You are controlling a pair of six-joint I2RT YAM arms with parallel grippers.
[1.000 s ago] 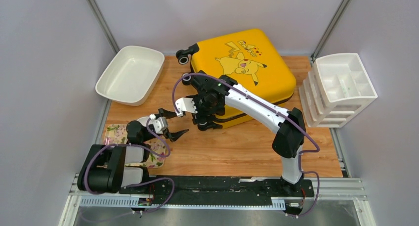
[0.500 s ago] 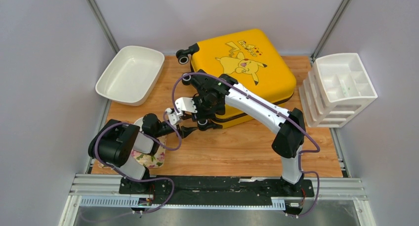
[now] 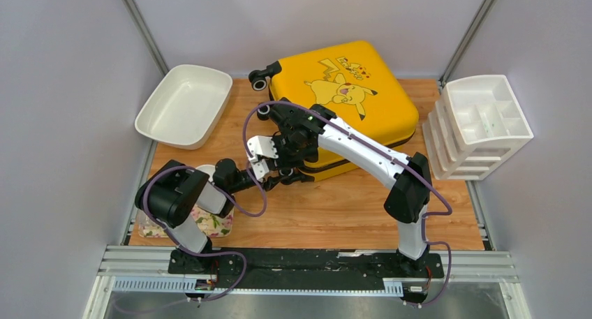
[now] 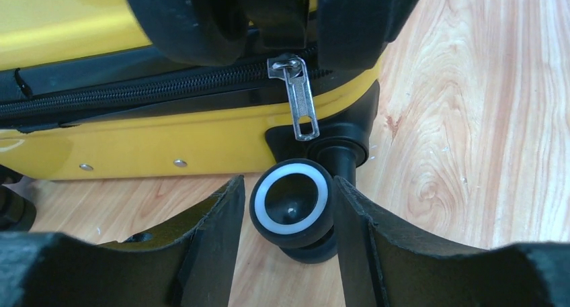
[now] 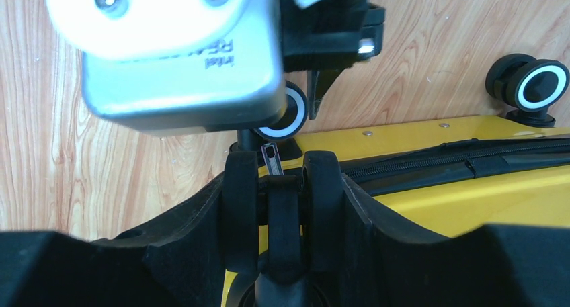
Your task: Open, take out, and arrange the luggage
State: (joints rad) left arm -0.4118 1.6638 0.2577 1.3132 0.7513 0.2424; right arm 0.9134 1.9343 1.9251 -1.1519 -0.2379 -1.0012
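The large yellow hard-shell suitcase with the Pikachu print [image 3: 342,88] lies flat and zipped shut on the wooden table [image 3: 335,207], and both arms crowd its near-left corner. The right gripper [image 5: 281,162] has its jaws about half closed on the upper black caster wheel above the zip, while the small metal pull tab [image 4: 301,105] hangs loose below, outside the pads. The left gripper [image 4: 288,186] stands partly open astride the black caster wheel with a white ring [image 4: 292,203], close on both sides but holding nothing that I can see. The main risk, as I judge it, is the grip: pads on the upper caster wheel rather than on the tab may slip, or drag the whole case. The caster can also swivel out of the left jaws, leaving the case unbraced. The two wrists nearly touch, so a pull along the zip could knock them together, and the left gripper sits in that path. Left of the suitcase rests a white rectangular basin [image 3: 183,104]. To its right stands a white stacked drawer organiser [image 3: 482,120], and a floral fabric pouch [image 3: 209,223] lies near-left under the left arm.
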